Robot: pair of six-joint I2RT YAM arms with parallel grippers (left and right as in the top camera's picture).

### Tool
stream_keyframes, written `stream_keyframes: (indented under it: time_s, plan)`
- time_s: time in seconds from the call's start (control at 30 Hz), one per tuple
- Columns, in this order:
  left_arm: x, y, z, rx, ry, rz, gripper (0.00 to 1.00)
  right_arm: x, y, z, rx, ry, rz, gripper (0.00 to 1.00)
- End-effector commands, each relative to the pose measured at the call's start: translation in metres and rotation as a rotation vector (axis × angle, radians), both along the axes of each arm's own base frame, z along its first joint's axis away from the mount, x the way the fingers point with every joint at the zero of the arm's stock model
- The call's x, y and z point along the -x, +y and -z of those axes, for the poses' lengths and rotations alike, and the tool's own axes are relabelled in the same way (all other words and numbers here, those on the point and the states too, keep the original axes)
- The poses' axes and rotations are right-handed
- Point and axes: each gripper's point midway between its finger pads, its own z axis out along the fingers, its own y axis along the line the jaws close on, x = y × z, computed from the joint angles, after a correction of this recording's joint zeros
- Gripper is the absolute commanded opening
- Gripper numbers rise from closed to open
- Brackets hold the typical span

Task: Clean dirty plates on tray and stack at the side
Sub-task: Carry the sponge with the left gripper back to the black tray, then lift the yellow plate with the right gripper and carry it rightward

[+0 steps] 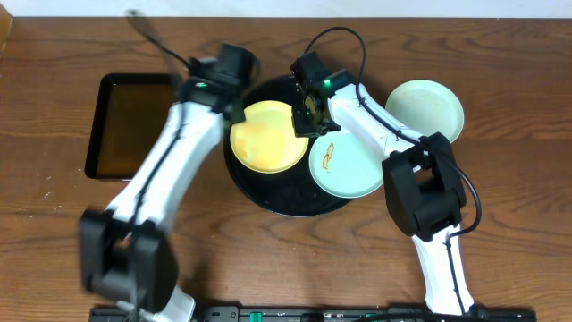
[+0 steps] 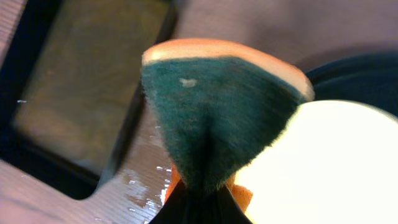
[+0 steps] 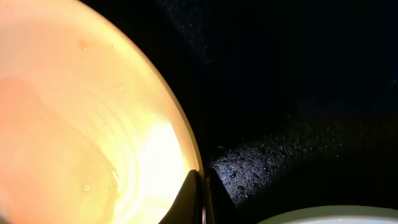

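Tray (image 1: 268, 192): round, black, low-rimmed, beaded with water, two plates still on it.
- Yellow plate (image 1: 264, 136): glossy, at 10 o'clock, orange film showing. Right pincer (image 3: 202, 186) clenched on its rim.
- Smeared mint plate (image 1: 344, 163): at 4 o'clock, uncleaned.
- Clean mint plate (image 1: 427, 109): on the worktop (image 1: 500, 224), at 2 o'clock.
- Left pincer (image 2: 199, 208): grasping a folded, fuzzy green-orange sponge (image 2: 217, 118).

No stack yet.

Two plates (image 1: 264, 136) lie side by side in the tray (image 1: 277, 199); third plate (image 1: 427, 109) right of it

3 plates (image 1: 264, 136), 1 round tray (image 1: 268, 192), 1 rectangular tray (image 1: 134, 125), 1 sponge (image 2: 217, 118)
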Motion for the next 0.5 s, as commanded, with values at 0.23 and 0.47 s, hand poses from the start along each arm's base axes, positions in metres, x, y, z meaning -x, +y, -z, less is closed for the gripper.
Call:
stream_keyframes:
  time_s: [0.23,0.47]
  plan:
    - [0.012,-0.024,-0.022,0.494,0.033,0.169,0.07,-0.043,-0.027,-0.104,0.19,-0.31,-0.09,0.01]
    - [0.013,-0.024,-0.02,0.495,0.04,0.166,0.08,-0.036,-0.045,-0.169,0.352,-0.448,-0.084,0.01]
